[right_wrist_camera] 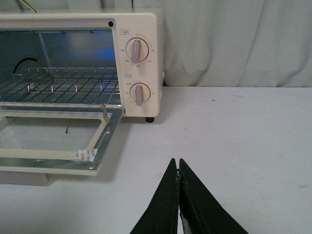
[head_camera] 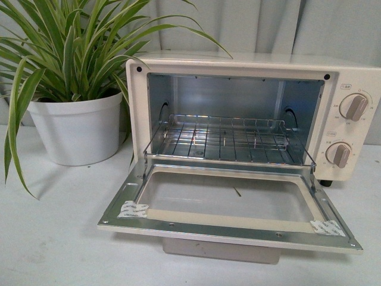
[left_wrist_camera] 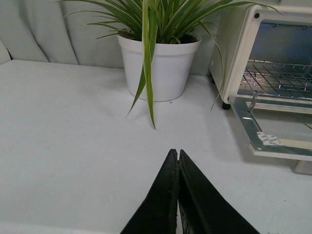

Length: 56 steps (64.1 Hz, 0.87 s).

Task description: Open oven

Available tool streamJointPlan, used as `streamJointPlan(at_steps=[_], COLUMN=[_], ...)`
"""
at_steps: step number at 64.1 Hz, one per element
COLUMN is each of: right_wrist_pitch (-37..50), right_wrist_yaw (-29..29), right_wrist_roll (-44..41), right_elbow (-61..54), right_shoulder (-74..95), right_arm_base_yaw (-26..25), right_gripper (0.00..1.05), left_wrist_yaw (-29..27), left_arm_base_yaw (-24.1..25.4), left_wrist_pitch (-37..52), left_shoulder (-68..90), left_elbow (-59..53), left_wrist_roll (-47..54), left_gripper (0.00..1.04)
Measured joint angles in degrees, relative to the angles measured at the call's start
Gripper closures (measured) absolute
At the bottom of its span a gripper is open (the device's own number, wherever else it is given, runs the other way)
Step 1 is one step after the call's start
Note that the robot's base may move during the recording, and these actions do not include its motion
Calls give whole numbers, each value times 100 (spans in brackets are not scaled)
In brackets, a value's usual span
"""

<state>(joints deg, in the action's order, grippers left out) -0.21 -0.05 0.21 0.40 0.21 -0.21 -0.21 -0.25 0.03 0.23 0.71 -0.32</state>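
Observation:
The cream-white oven [head_camera: 351, 68] stands on the white table with its glass door [head_camera: 229, 202] folded down flat toward me. Its wire rack [head_camera: 223, 140] shows inside the metal cavity, and two beige knobs [head_camera: 356, 107] sit on the right panel. The bar handle [head_camera: 220, 249] peeks out under the door's front edge. Neither arm appears in the front view. My left gripper [left_wrist_camera: 175, 152] is shut and empty over bare table, left of the oven [left_wrist_camera: 234, 48]. My right gripper [right_wrist_camera: 176, 161] is shut and empty, in front of and right of the oven [right_wrist_camera: 141, 29].
A white pot with a striped leafy plant [head_camera: 77, 125] stands left of the oven, its leaves reaching over the oven's top corner. A pale curtain hangs behind. White table [head_camera: 53, 232] lies in front of the pot and to the right of the oven [right_wrist_camera: 243, 131].

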Motion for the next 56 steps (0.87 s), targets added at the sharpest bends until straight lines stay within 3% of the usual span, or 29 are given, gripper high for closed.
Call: streamJointPlan(at_steps=[4, 6, 34, 56], right_wrist_pitch=[0, 0, 0, 0], right_wrist_yaw=[0, 0, 0, 0], right_wrist_roll=[-4, -11, -9, -9], right_elbow=[0, 0, 0, 0], right_shoulder=[0, 0, 0, 0], right_arm_base_yaw=[0, 0, 0, 0], right_gripper=[103, 97, 9, 9], left_wrist_yaw=[0, 0, 0, 0], left_arm_base_yaw=[0, 0, 0, 0], left_wrist_pitch=[0, 0, 0, 0], left_shoulder=[0, 0, 0, 0], left_elbow=[0, 0, 0, 0], left_wrist_roll=[2, -2, 0, 7], left_gripper=[101, 98, 7, 6])
